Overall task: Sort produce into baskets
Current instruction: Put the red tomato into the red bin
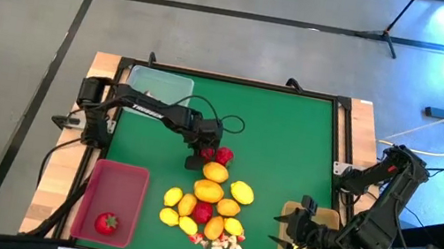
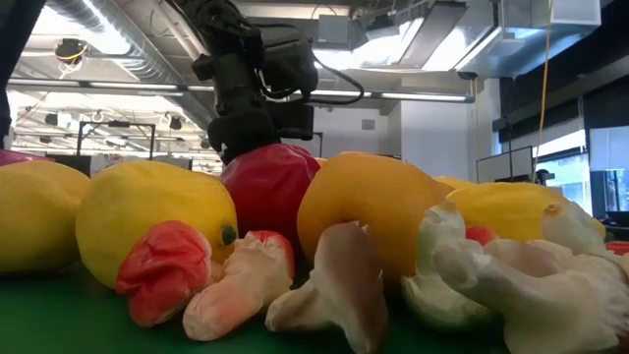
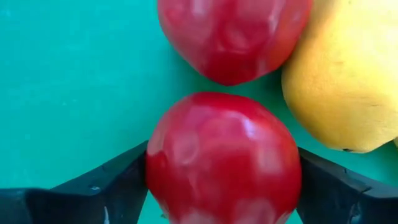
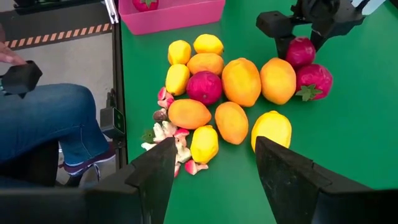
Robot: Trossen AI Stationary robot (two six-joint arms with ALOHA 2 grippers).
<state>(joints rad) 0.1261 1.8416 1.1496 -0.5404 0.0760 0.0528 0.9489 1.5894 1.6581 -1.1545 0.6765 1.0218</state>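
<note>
While straddling a strawberry [image 3: 224, 158], left gripper [image 1: 206, 151] hovers.

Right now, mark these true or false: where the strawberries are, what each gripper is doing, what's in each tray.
1. The left gripper has its fingers on either side of a red toy strawberry on the green mat. True.
2. The pinkish-red plastic tray holds one strawberry. True.
3. The clear translucent tray holds several yellow lemons. False: no lemon shows in it; the yellow and orange toy lemons lie piled on the mat.
4. The right gripper is clamped on a lemon. False: it is open and holds nothing.
5. A second red strawberry lies right next to the one between the left fingers. True.
</note>
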